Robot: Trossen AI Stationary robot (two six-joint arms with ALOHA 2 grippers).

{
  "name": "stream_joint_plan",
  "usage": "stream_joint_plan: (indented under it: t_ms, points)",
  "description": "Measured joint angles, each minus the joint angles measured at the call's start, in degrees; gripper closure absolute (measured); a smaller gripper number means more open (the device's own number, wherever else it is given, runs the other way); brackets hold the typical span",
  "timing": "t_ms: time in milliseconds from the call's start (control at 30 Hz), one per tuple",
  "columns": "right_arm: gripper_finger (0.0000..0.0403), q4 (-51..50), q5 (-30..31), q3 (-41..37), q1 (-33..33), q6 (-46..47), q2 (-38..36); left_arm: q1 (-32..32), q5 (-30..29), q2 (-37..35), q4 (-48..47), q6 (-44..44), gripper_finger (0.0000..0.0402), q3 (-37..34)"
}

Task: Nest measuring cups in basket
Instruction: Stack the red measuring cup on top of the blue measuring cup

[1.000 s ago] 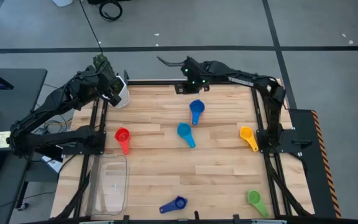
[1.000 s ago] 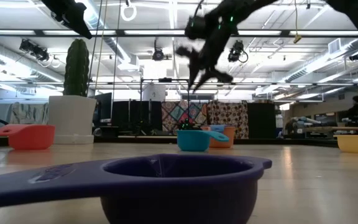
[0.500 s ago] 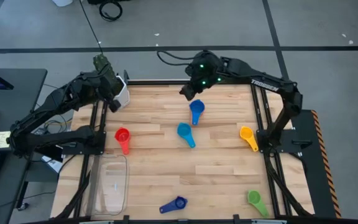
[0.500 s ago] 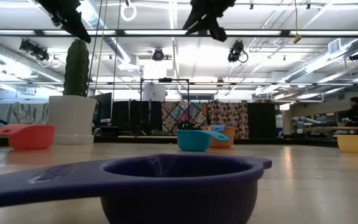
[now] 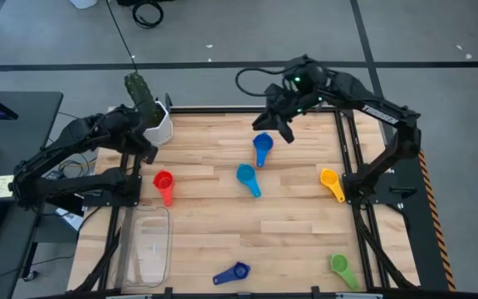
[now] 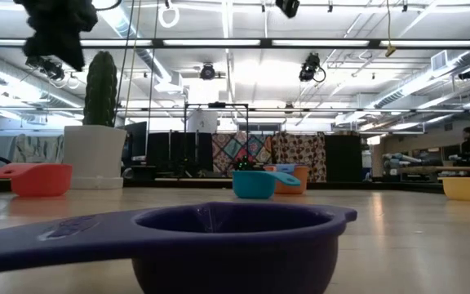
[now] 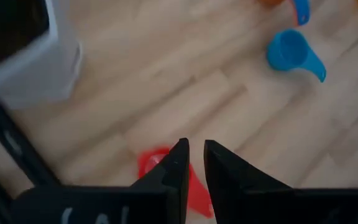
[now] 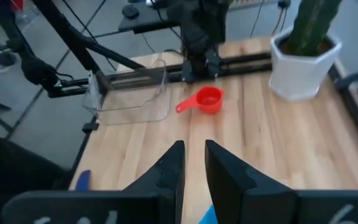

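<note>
Six measuring cups lie apart on the wooden table: red (image 5: 163, 182), light blue (image 5: 246, 177), blue (image 5: 261, 148), yellow (image 5: 330, 181), green (image 5: 341, 266) and dark blue (image 5: 232, 272), which fills the low view's foreground (image 6: 227, 245). An orange cup (image 6: 299, 175) shows under the blue one. The clear basket (image 5: 148, 245) sits at the near-left corner. My left gripper (image 5: 143, 145), slightly open and holding nothing, hovers over the red cup (image 7: 157, 163). My right gripper (image 5: 279, 126), slightly open and holding nothing, hangs high above the blue cup.
A white pot with a green cactus (image 5: 158, 123) stands at the far-left corner, close to my left arm. Black frame rails run along the table's left and right edges. Bare wood lies between the cups in the table's middle and near side.
My right gripper has risen almost out of the low view, over the blue cup. My left gripper has moved from the pot toward the near edge and downward, toward the red cup. No cup has moved.
</note>
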Motion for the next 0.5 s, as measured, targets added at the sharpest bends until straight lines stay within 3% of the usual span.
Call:
stream_joint_plan:
  t_ms: [300, 500]
  points:
    - [0.0336, 0.54, 1.41, 0.00, 0.02, -2.12, -4.20, -3.38, 2.51, 0.02, -2.22, -20.80, 0.0349, -4.65]
    - [0.0336, 0.54, 4.89, 0.00, 0.00, -1.94, -5.44, -5.46, 6.32, 0.02, -2.01, -19.98, 0.0349, -9.67]
